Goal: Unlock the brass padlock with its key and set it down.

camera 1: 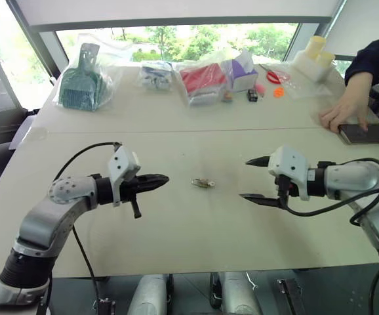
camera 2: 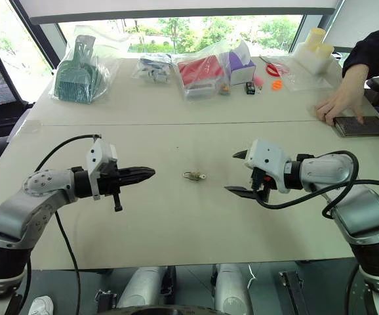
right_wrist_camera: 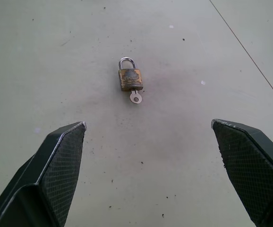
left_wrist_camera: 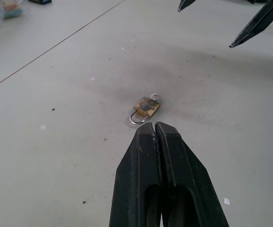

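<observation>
Padlock (right_wrist_camera: 130, 79), the brass padlock with key (right_wrist_camera: 135, 97) seated, is lying mid-table (camera 1: 176, 230), well off every edge, between both claws; left gripper (camera 1: 165, 178), closed and empty, is sitting slightly nearer; right gripper (camera 1: 255, 178) is gaping wide, its long axis running along that claw's aim.

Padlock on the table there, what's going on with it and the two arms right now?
The brass padlock lies flat on the white table, shackle closed, with its key sticking out of the body. Nothing is holding it. The left gripper hovers on one side with jaws shut, the right gripper on the other with jaws wide open, both pointing at it. A person's hand rests on a phone at the far corner.
</observation>
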`<action>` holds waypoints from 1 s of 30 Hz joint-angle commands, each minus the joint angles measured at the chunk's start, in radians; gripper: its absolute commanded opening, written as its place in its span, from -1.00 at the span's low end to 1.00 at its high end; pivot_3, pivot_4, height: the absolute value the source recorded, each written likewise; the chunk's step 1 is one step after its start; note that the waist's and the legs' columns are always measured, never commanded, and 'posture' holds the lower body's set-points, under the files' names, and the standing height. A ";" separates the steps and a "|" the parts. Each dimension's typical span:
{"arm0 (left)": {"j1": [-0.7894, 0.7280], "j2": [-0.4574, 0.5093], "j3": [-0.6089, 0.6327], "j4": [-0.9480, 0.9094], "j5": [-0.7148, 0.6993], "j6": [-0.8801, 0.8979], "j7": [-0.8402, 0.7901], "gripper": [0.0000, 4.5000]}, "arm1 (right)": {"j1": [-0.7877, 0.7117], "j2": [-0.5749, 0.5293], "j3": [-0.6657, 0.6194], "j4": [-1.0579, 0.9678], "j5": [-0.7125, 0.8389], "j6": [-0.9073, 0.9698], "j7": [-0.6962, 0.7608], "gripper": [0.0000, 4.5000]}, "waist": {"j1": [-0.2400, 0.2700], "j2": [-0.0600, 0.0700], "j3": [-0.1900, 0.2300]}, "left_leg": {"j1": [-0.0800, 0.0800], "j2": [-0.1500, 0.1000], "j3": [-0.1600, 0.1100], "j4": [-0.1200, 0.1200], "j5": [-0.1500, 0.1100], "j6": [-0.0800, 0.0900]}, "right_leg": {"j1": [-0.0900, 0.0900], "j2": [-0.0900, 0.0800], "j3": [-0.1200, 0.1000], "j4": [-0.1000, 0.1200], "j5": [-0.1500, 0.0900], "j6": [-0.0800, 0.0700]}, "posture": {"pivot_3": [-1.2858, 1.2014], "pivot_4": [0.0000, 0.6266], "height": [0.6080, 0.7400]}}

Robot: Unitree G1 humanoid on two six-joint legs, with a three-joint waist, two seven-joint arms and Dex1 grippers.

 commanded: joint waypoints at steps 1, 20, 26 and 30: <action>-0.030 0.002 0.026 -0.014 -0.006 -0.014 0.007 -1.00 | -0.026 -0.002 -0.009 -0.001 -0.005 -0.019 0.004 0.96 | 0.000 0.000 0.000 | 0.000 0.000 0.000 0.000 0.000 0.000 | 0.000 0.000 0.000 0.000 0.000 0.000 | 0.03 -0.52 1.00; -0.048 0.006 0.013 -0.007 -0.006 0.000 -0.005 -1.00 | -0.038 -0.003 0.003 0.020 -0.017 -0.038 0.019 0.96 | 0.000 0.000 0.000 | 0.000 0.000 0.000 0.000 0.000 0.000 | 0.000 0.000 0.000 0.000 0.000 0.000 | 0.03 -0.52 1.00; -0.056 -0.003 -0.022 0.004 0.013 -0.027 -0.024 -1.00 | -0.034 -0.005 0.000 0.018 -0.022 -0.041 0.019 0.96 | 0.000 0.000 0.000 | 0.000 0.000 0.000 0.000 0.000 0.000 | 0.000 0.000 0.000 0.000 0.000 0.000 | 0.03 -0.52 1.00; -0.075 -0.019 -0.053 0.045 0.042 -0.065 -0.043 -1.00 | -0.031 -0.004 -0.006 0.007 -0.023 -0.031 0.011 0.96 | 0.001 0.000 0.000 | 0.000 0.000 0.000 0.000 0.000 0.000 | 0.000 0.000 0.000 0.000 0.000 0.000 | 0.03 -0.52 1.00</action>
